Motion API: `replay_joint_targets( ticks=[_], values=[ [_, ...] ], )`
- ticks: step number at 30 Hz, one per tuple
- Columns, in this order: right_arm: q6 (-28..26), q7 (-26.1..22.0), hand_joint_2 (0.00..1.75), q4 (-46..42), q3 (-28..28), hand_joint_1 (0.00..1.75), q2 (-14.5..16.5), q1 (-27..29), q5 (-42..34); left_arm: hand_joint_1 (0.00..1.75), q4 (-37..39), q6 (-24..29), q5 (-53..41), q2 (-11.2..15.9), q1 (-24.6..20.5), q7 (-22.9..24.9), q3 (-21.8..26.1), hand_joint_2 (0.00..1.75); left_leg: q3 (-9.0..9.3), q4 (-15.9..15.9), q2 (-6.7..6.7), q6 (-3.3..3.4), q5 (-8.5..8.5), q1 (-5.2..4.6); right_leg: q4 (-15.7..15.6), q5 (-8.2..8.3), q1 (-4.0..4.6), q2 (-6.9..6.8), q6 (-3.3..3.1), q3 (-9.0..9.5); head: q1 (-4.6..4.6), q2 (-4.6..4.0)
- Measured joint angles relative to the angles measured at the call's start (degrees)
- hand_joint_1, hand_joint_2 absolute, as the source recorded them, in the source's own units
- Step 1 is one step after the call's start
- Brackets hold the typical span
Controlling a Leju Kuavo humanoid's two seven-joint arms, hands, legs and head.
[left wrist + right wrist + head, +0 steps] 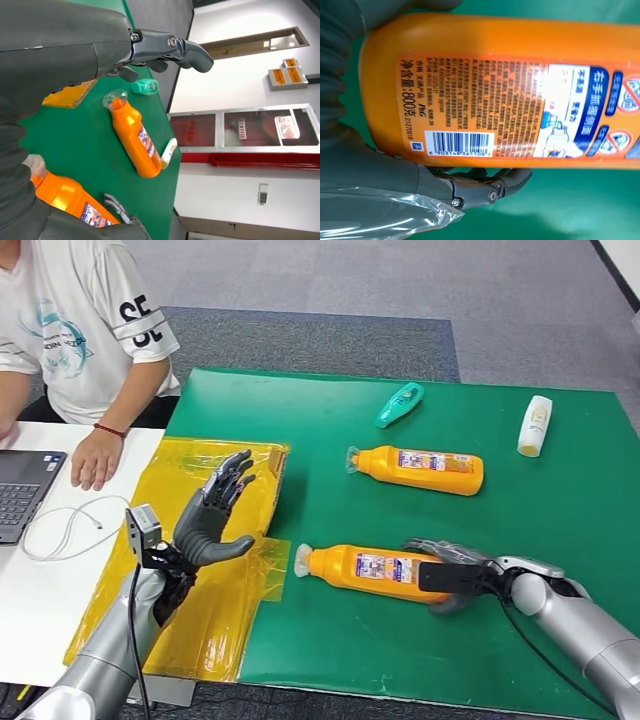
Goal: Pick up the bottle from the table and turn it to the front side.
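Observation:
Two orange bottles lie on their sides on the green mat (528,540). The nearer orange bottle (362,568) (71,197) shows its back label with a barcode in the right wrist view (501,90). My right hand (453,577) grips its base end, thumb (486,187) on one side and fingers on the other, while the bottle still rests on the mat. The farther orange bottle (419,470) (134,137) lies untouched. My left hand (213,518) (170,50) hovers over the yellow plastic sheet (189,620) with spread fingers, holding nothing.
A teal bottle (398,404) (144,87) and a white bottle (534,425) (168,151) lie at the mat's far side. A person (83,320) sits at the back left, one hand (96,457) on the white table beside a laptop (23,490) and a white cable (68,525).

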Motion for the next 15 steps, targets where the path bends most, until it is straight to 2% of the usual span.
replay_joint_targets(
  ticks=[15],
  values=[
    [2.9, 1.2, 1.75, -3.9, -0.3, 0.0, -1.3, -0.7, -0.7, 0.0, 0.0, -0.2, -0.4, 0.1, 0.2, 0.0, 0.1, 1.75, -0.04, 0.0, -0.01, 0.01, -0.01, -0.01, 0.0, 0.0, -0.01, -0.01, 0.01, -0.01, 0.01, 0.02]
  ],
)
